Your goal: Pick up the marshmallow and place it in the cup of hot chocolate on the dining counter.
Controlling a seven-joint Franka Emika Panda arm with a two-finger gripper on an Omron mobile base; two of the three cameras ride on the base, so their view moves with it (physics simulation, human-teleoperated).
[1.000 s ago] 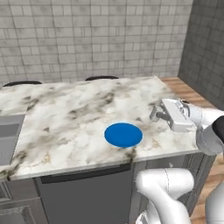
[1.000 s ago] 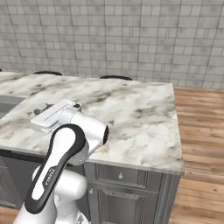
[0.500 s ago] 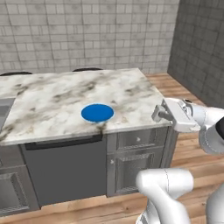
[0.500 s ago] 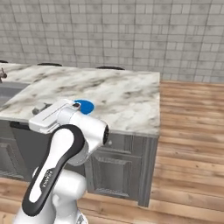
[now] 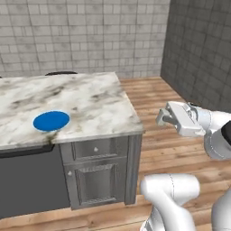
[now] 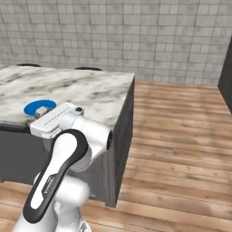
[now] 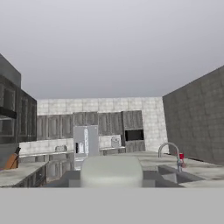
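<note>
while the marshmallow (image 7: 111, 171) is pinched between the jaws, the gripper (image 5: 163, 118) is held beside the marble tabletop (image 5: 90, 101), off its end.

Glossy white rounded arm (image 6: 68, 158), dark joint bands (black lettering along link).

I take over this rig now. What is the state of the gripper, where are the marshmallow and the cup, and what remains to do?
Gripper: shut on the marshmallow, held level, beyond the end of the dining counter, above the wooden floor.
Cup of hot chocolate: a small red thing far ahead in the hand view, beside a faucet; too small to check its contents.
Blue plate: on the counter, nothing on it.
Done: marshmallow picked up.
Left: bring it over the cup and release it there.
</note>
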